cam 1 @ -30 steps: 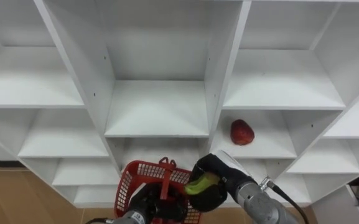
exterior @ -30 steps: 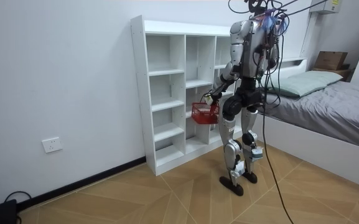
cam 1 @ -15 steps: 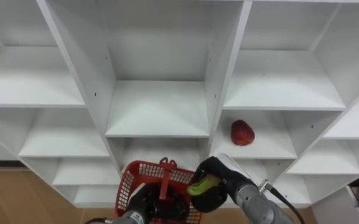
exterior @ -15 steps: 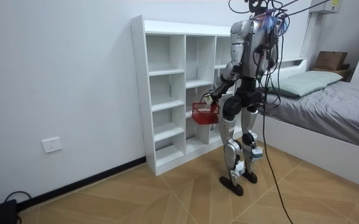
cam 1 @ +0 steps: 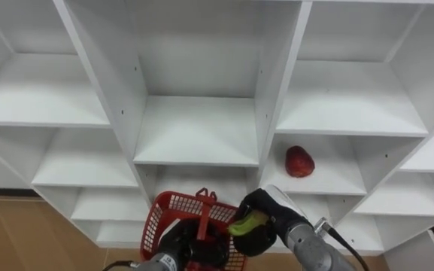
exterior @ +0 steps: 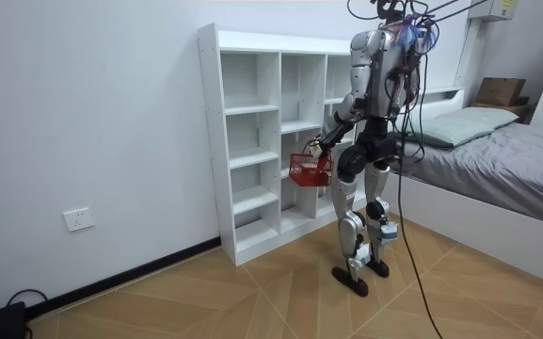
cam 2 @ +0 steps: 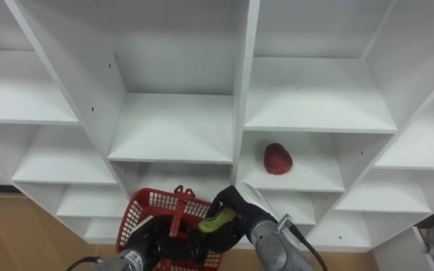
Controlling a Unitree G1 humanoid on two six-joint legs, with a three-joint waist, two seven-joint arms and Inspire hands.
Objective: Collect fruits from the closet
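Standing close to the white closet (cam 1: 198,128), bed (exterior: 506,155) off to the room view's right. Gripping a green fruit (cam 1: 247,223) in the right hand (cam 1: 259,238), fingers curled round it, at the right rim of the red basket (cam 1: 173,205). Holding that basket by its upright handle with the left hand (cam 1: 180,245), fingers closed on it, low before the middle column. Leaving a red fruit (cam 1: 299,162) on a right-column shelf, up and right of the right hand, apart from it.

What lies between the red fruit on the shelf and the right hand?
Bare white shelf, nothing else, between red fruit and right hand, in both eye views.
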